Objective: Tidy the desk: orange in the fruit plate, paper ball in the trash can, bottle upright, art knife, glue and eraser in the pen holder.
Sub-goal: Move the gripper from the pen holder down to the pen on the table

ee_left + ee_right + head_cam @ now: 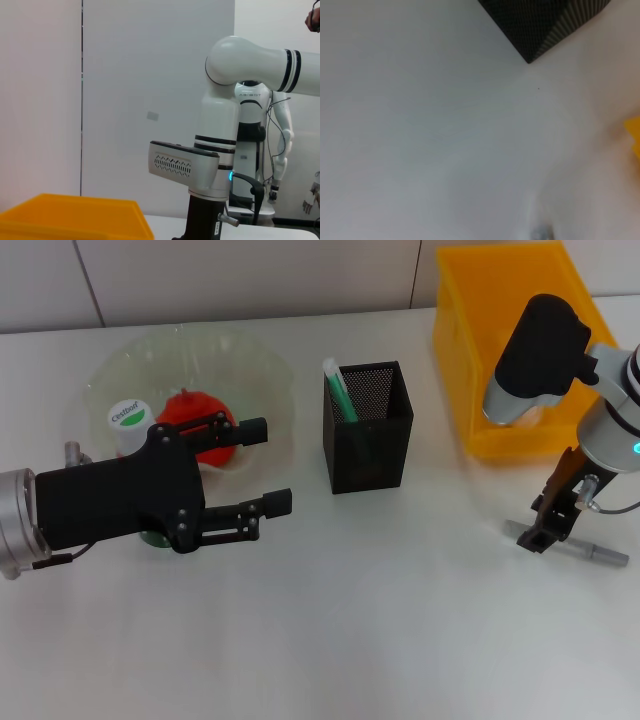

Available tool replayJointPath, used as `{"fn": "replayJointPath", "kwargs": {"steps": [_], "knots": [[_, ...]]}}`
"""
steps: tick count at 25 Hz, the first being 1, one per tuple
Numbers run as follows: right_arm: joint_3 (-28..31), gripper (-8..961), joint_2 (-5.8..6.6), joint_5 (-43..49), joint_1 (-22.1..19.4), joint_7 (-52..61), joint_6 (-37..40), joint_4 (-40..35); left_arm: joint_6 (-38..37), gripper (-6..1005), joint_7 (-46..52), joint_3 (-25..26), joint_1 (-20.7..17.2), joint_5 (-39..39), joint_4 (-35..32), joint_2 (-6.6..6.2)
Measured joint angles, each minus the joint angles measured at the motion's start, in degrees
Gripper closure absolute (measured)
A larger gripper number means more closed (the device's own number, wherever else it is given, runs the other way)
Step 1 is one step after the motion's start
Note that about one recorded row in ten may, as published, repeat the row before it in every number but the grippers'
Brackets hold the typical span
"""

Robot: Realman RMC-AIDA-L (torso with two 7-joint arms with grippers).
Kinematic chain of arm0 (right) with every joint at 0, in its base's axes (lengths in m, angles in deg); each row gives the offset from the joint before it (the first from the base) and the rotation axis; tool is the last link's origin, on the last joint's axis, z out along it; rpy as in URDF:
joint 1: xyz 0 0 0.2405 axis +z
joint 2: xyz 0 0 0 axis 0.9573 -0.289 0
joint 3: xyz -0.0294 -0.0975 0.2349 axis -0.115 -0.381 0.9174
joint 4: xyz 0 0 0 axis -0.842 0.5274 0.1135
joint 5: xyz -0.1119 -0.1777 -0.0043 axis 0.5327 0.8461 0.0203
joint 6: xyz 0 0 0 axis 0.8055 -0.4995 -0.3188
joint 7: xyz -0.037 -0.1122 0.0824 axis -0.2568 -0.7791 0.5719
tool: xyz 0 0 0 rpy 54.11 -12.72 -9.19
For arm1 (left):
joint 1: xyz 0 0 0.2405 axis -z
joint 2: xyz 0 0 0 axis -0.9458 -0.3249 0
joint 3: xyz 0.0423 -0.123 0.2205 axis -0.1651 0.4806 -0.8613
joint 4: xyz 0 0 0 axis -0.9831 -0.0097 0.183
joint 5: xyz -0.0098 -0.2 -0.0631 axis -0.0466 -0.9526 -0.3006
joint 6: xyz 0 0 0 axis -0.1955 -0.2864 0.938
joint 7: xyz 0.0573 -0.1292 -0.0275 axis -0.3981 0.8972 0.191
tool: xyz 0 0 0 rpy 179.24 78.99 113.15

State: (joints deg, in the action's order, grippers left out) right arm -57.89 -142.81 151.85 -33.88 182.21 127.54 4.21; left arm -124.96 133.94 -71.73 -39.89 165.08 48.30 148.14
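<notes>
Step in hand: you appear to be picking up the art knife [585,548], a grey stick lying flat on the table [400,640] in front of the trash can [500,350].
Right hand [540,535]: it is low over the knife's left half, at or just above the table. You cannot tell from any view whether the fingers are parted or have closed on the knife.
Left hand [268,465]: it hovers wide open and empty at the fruit plate [250,360], fingers pointing toward the pen holder [367,428].
Already in place: the orange [200,420] sits in the fruit plate. A white cap with a green label [128,418] shows just behind the left hand, probably the bottle standing upright.
Pen holder: it stands between the plate and the trash can, well apart from the knife, with a green-and-white stick [338,390] leaning in one corner.
Doing it well: centre the fingers across the knife's width, not its tip, so it does not pivot. Lift straight up before you travel, then bring it over the holder's free side and lower it end first.
Risk: the thin handle may slide on the smooth table as you close.
</notes>
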Motion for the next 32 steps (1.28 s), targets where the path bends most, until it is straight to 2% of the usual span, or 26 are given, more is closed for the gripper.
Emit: {"fn": "replayJointPath", "kwargs": {"steps": [25,32], "knots": [[0.61,460,-0.09,-1.78,-0.69,0.68,-0.70,0.88,-0.08,208,-0.03,0.00,-0.22,0.00,0.01,-0.01],[0.64,517,-0.09,-1.78,-0.62,0.68,-1.10,1.74,-0.15,208,-0.03,0.00,-0.28,0.00,-0.06,-0.01]]}}
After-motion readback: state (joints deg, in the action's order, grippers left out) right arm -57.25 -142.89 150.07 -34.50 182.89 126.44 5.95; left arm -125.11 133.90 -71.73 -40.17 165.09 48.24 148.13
